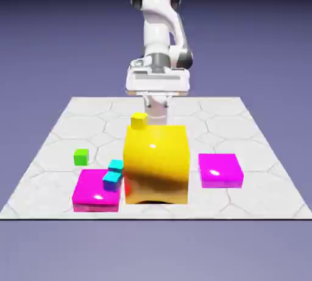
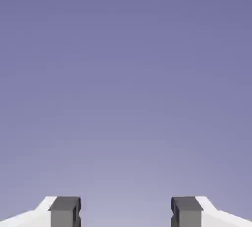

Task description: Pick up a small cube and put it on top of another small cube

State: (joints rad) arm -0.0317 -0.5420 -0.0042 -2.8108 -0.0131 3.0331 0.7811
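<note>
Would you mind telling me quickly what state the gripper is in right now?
Gripper: open and empty, with only the plain backdrop showing between its fingertips in the hand view.

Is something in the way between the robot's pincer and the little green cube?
Probably not. The tiny green cube sits alone on bare table, nothing on top of it. The big yellow block stands beside it toward the exterior view's right. The hand view shows the pincer open and only backdrop, so its path can't be fully checked.
</note>
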